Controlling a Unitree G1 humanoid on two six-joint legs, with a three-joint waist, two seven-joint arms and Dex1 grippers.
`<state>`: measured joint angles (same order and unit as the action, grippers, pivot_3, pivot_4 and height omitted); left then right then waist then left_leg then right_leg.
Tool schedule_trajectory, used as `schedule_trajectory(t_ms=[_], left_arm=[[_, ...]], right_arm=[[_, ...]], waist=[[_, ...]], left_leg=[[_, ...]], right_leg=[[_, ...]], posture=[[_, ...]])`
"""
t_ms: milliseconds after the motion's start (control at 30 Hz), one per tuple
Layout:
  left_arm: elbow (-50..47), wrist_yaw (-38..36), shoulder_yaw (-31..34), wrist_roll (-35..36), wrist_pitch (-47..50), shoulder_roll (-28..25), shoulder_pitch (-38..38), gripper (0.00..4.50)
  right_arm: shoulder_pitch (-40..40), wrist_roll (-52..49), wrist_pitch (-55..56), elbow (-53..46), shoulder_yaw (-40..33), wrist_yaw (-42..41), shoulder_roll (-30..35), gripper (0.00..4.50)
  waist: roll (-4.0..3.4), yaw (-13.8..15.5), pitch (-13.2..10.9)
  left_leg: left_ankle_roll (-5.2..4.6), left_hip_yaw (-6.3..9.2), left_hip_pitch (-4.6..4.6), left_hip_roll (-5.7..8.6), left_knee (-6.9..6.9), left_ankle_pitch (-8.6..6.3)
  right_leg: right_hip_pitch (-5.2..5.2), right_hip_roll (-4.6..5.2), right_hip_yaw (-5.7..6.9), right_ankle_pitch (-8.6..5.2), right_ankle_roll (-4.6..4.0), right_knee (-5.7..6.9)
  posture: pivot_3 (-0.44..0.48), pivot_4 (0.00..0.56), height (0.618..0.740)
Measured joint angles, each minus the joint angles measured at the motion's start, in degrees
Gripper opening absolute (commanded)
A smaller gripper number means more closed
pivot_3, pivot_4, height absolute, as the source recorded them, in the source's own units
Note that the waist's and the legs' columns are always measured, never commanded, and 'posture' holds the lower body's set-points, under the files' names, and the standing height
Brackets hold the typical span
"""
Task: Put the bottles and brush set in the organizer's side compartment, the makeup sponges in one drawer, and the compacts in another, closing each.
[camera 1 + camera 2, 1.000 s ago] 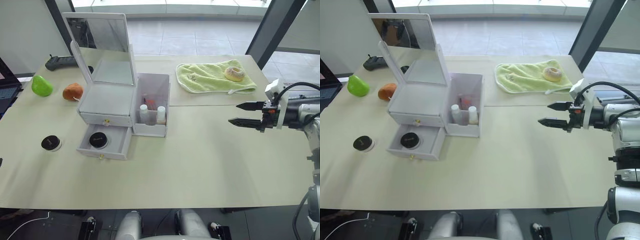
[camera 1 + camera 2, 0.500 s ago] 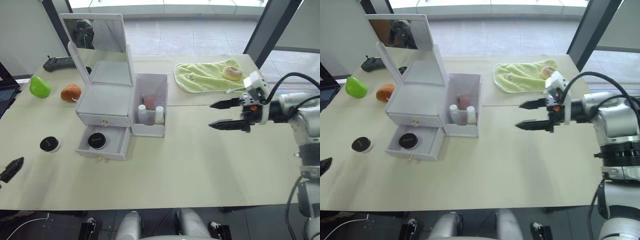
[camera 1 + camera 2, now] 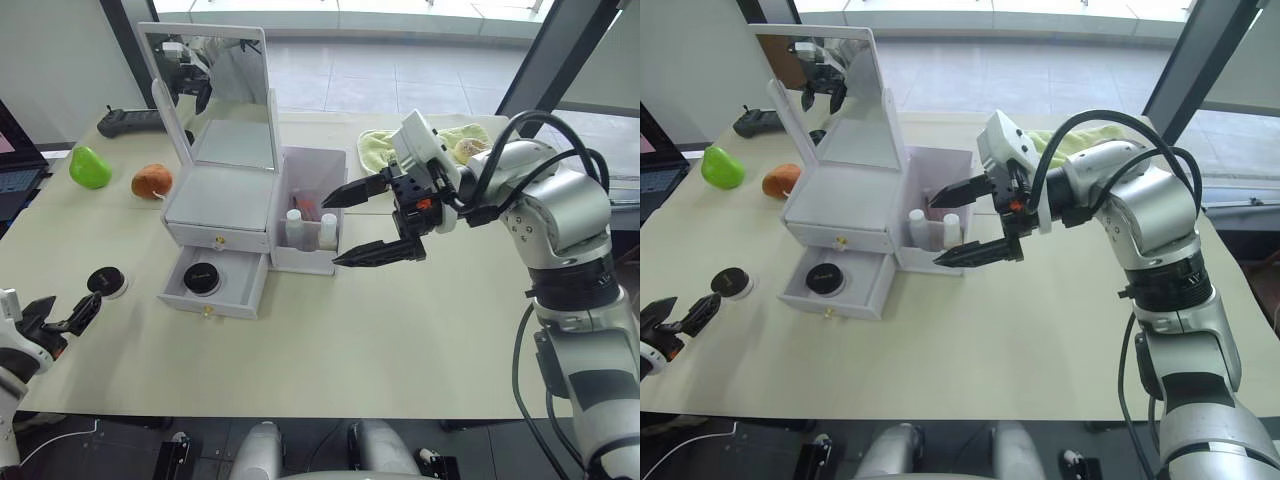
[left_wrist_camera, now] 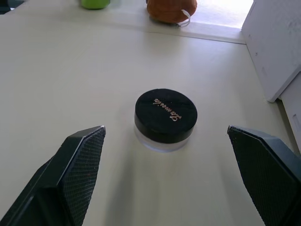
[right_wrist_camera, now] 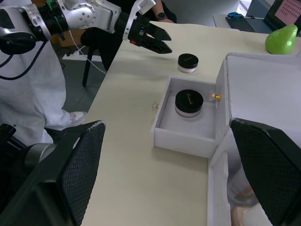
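Note:
The pale organizer (image 3: 220, 208) stands mid-table, mirror lid up, upper drawer shut. Its lower drawer (image 3: 215, 285) is pulled out with one black compact (image 3: 202, 278) inside. The other compact (image 4: 165, 117) lies on the table left of the drawer. My left gripper (image 3: 62, 318) is open just short of this compact, fingers wide either side of it. Two white-capped bottles (image 3: 295, 228) stand in the translucent side compartment (image 3: 312, 180), with something pink behind them. My right gripper (image 3: 330, 231) hangs open at the compartment's front right. The makeup sponges are out of view.
A green pear (image 3: 90, 167) and an orange fruit-shaped object (image 3: 150, 182) lie left of the organizer, with a black remote (image 3: 130, 122) behind. A green towel (image 3: 378, 150) with a doughnut (image 3: 465, 150) lies at the back right. A person in white (image 5: 28, 94) stands beside the table.
My right gripper has swung left from the table's right side to the side compartment. My left gripper has come up towards the compact on the table. The camera has shifted slightly.

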<state>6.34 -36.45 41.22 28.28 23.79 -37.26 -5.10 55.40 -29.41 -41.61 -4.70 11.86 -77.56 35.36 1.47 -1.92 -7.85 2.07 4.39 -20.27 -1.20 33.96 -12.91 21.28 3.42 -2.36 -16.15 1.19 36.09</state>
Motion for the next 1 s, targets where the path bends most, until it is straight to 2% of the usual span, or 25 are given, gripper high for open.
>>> schedule_trajectory(t_ms=[433, 533, 633, 900, 1000], left_arm=[[15.86, 3.14, -8.53, -6.17, -6.36, -1.45, 12.15, 4.48], [18.93, 3.08, -9.79, -7.56, -7.85, -1.52, 13.29, 3.85], [20.26, 3.2, -10.97, -8.42, -8.49, -1.85, 13.43, 2.93], [19.08, 2.89, -10.7, -8.82, -8.8, -4.06, 12.76, 2.9], [15.01, -2.46, -9.87, -6.87, -8.49, -7.79, 9.06, 2.9]], right_arm=[[0.23, -0.09, -2.69, -2.77, 1.01, 5.27, -1.64, 4.5], [0.21, -0.24, -3.15, -3.38, 0.95, 5.74, -1.47, 4.5], [0.2, -1.15, -4.07, -4.1, 0.66, 6.5, -1.2, 4.5], [0.2, -1.33, -4.18, -4.32, -0.25, 7.56, -0.4, 4.5], [0.19, -1.86, -4.29, -4.26, -0.51, 7.83, -0.41, 4.5]], waist=[[0.11, -0.62, 0.07], [0.11, -0.61, 0.07], [0.13, -0.58, 0.08], [0.09, -0.62, 0.06], [0.09, -0.87, -0.04]], left_leg=[[-0.02, 0.01, 0.03, -0.02, 0.01, 0.01], [-0.01, 0.01, 0.02, -0.01, 0.02, 0.01], [-0.01, 0.02, 0.02, -0.02, 0.02, 0.01], [-0.01, 0.02, 0.01, -0.03, 0.02, 0.01], [-0.01, 0.01, -0.01, -0.11, 0.0, 0.01]], right_leg=[[0.04, -0.1, 0.02, 0.02, 0.04, 0.11], [0.03, -0.08, 0.02, 0.02, 0.05, 0.1], [0.03, -0.08, 0.02, 0.03, 0.07, 0.11], [0.05, -0.07, 0.02, 0.04, 0.08, 0.1], [0.11, -0.1, 0.01, 0.04, 0.07, 0.12]], posture=[[0.0, 0.15, 0.74], [0.0, 0.15, 0.74], [0.0, 0.15, 0.74], [0.0, 0.15, 0.74], [0.0, 0.15, 0.74]])
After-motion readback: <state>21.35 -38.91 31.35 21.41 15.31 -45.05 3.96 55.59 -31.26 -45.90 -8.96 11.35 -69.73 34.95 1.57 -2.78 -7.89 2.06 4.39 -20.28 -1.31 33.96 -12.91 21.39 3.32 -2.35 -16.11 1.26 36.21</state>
